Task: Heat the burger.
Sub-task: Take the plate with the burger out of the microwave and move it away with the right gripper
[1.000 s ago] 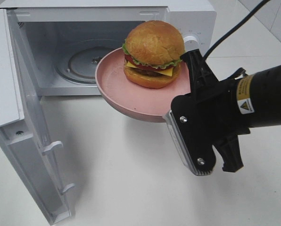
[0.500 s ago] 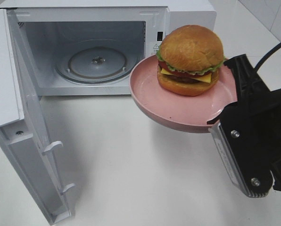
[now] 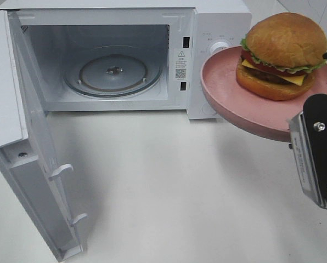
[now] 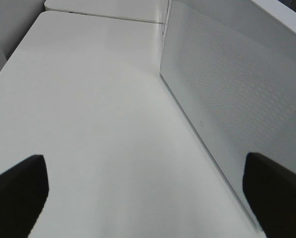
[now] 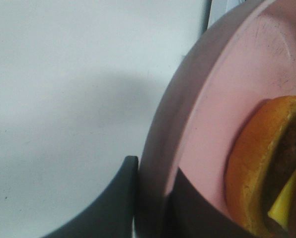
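Note:
The burger (image 3: 283, 55), with a golden bun, lettuce, cheese and tomato, sits on a pink plate (image 3: 224, 93). The plate is held in the air at the right, in front of the microwave's control panel. My right gripper (image 3: 322, 104) is shut on the plate's near rim. In the right wrist view its fingers (image 5: 113, 198) pinch the plate's rim (image 5: 187, 99), with the burger (image 5: 257, 168) just beyond. My left gripper (image 4: 148, 193) is open and empty over the table. It is out of the exterior view.
The white microwave (image 3: 218, 33) stands at the back, with its glass turntable (image 3: 113, 71) bare. Its door (image 3: 32, 164) is swung open to the left front. A white perforated panel (image 4: 227, 89) runs alongside the left gripper.
My right gripper has carried the plate and burger to the right, from in front of the microwave's opening to in front of its control panel.

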You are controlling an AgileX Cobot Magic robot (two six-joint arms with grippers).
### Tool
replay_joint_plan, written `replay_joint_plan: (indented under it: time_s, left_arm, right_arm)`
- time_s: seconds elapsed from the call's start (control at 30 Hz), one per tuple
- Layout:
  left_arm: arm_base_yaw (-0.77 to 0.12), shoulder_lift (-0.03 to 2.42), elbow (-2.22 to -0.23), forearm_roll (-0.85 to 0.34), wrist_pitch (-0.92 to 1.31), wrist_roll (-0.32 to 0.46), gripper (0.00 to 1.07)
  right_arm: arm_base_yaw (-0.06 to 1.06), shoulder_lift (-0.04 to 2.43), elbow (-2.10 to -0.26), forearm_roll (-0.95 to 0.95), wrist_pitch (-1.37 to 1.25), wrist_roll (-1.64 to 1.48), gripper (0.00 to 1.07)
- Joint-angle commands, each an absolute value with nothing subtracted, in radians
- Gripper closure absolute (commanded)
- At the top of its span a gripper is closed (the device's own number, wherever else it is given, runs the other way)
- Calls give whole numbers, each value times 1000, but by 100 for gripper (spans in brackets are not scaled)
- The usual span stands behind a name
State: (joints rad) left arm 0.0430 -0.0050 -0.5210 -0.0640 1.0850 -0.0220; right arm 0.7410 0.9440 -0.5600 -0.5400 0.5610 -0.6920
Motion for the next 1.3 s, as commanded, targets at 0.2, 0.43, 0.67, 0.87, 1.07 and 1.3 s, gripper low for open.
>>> replay_joint_plan:
  time_s: [0.2, 0.43, 0.67, 0.87, 1.07, 1.3]
  left_arm:
    - [43, -14, -518, -64, 1071, -21, 7]
    - [43, -14, -518, -64, 1071, -21, 7]
    - [43, -14, -518, -64, 1071, -21, 7]
    - [43, -14, -518, -64, 1071, -21, 7]
    - [43, -14, -518, -64, 1071, -21, 7]
    - [43, -14, -518, -64, 1071, -21, 7]
  right_arm:
    - [739, 922, -567, -674, 675, -457, 107]
    - [739, 922, -567, -713, 768, -330, 107]
    - [739, 922, -567, -736, 877, -179, 107]
    - [739, 922, -567, -757, 943, -68, 107]
    - [739, 963, -567, -797, 1037, 97, 107]
    - [739, 1081, -567, -843, 1112, 369, 107]
